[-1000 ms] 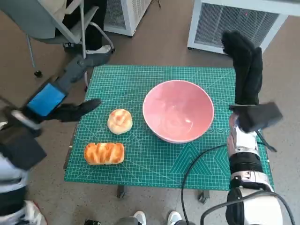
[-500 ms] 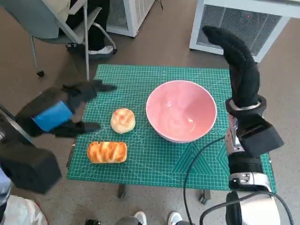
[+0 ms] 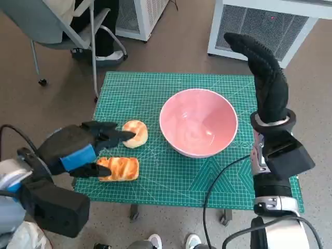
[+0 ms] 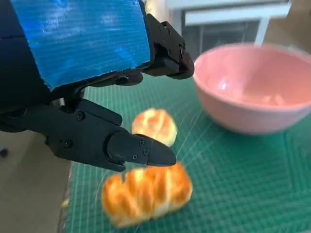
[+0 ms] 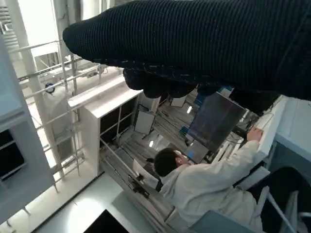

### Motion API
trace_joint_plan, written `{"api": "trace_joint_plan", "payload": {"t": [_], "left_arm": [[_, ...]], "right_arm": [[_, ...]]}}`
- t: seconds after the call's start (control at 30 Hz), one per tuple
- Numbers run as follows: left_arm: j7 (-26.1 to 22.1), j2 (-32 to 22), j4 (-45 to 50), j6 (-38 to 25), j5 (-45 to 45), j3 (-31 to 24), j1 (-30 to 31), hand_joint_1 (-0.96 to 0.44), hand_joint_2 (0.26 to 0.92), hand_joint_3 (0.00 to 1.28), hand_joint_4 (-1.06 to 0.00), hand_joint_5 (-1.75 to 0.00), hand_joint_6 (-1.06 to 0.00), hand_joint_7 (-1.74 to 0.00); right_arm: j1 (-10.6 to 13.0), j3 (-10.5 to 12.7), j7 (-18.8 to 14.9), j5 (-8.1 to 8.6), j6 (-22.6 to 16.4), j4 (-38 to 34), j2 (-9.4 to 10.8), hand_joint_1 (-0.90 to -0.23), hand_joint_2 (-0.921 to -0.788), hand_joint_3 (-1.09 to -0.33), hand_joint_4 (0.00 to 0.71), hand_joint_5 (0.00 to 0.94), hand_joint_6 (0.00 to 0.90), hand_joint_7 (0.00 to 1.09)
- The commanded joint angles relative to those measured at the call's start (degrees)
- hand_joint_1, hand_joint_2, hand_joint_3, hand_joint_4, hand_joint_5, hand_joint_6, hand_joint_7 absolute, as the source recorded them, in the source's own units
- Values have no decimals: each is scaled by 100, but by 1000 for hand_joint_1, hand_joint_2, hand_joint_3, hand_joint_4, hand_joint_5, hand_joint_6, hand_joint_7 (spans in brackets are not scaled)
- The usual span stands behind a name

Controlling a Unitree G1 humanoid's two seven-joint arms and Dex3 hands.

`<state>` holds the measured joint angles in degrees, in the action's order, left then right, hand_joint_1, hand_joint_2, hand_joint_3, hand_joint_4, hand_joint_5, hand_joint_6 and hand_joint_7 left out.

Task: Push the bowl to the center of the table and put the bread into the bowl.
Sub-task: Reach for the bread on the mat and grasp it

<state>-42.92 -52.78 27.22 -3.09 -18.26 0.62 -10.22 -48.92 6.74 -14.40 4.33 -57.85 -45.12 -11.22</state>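
Left hand (image 3: 85,147) spread over long bread (image 3: 118,168); round bun (image 3: 136,133) beside.

Small desk (image 3: 155,197), top surface covered by green gridded cutting mat (image 3: 171,91). On mat: pink bowl (image 3: 198,122), upright, right of centre; round bread roll (image 3: 136,133), just left of bowl, apart from it; oblong braided bread loaf (image 3: 119,168), near front-left corner, just beside roll.

Grey chair (image 3: 62,26) (far-left), white cabinet (image 3: 270,23) behind.
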Motion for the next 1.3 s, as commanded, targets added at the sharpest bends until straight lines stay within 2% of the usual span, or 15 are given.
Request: {"api": "trace_joint_plan", "payload": {"t": [0.03, 0.4, 0.67, 1.0, 1.3], "left_arm": [[-112, 2, 225, -236, -158, 74, 109, -328, 884, 1, -400, 0, -435, -36], [-142, 230, 599, -1090, -677, 348, 340, -306, 900, 6, -389, -3, -420, -14], [-88, 422, 572, -1384, -923, 549, 397, -300, 913, 7, -393, -3, -412, -6], [91, 719, 125, -1384, -1141, 884, 394, -289, 921, 15, -379, 0, -405, -1], [423, 1082, -624, -1203, -1141, 1181, 391, -224, 921, 46, -390, -10, -402, -5]], "right_arm": [[113, 21, 13, 33, 108, -30, -45, -636, -921, -766, 305, 11, 36, 587], [95, 69, 6, 89, 115, -100, -39, -629, -921, -768, 306, 10, 39, 586], [91, 92, 1, 85, 86, -123, -46, -620, -921, -770, 307, 8, 40, 585], [97, 117, 38, 31, 87, -85, -70, -605, -921, -772, 307, 7, 49, 586], [119, 122, 78, -32, 44, -55, -113, -611, -921, -771, 307, 6, 53, 586]]}}
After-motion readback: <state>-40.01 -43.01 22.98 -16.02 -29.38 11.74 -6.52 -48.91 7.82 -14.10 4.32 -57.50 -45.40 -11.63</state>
